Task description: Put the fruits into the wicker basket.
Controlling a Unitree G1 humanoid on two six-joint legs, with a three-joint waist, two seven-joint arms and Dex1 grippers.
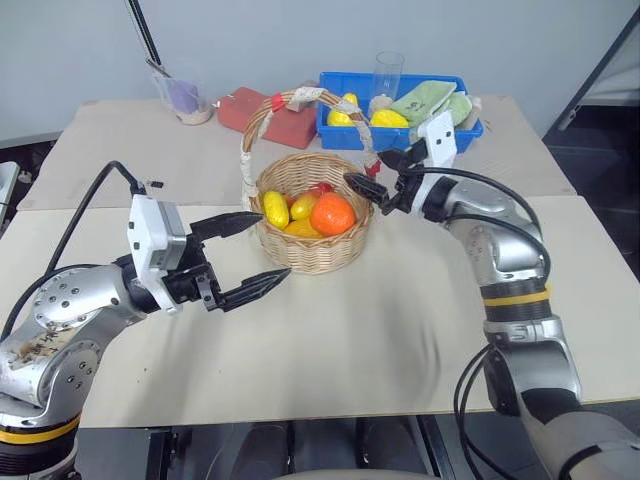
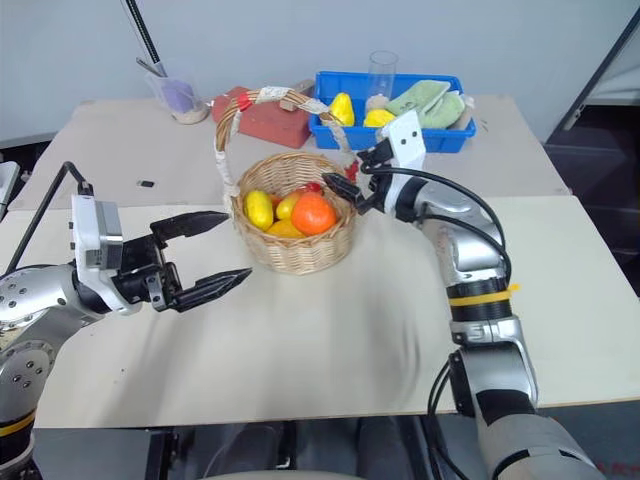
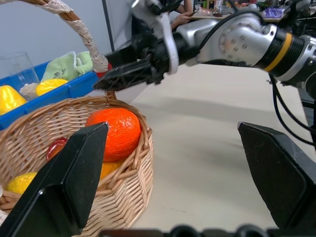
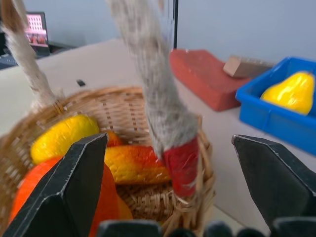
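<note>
The fruits (image 1: pixel 305 212) sit in the wicker basket (image 1: pixel 310 245) mid-table, both pincers, left (image 1: pixel 250 256) and right (image 1: pixel 378 174), spread apart and empty, the right one starting to close around the basket's handle.

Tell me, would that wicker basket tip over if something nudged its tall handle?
Possibly. The wicker basket has a tall arched handle, so a push high up could lever it over. Its wide round base and the fruits lying low inside should steady it somewhat. It looks light, so it may simply slide on the table.
</note>
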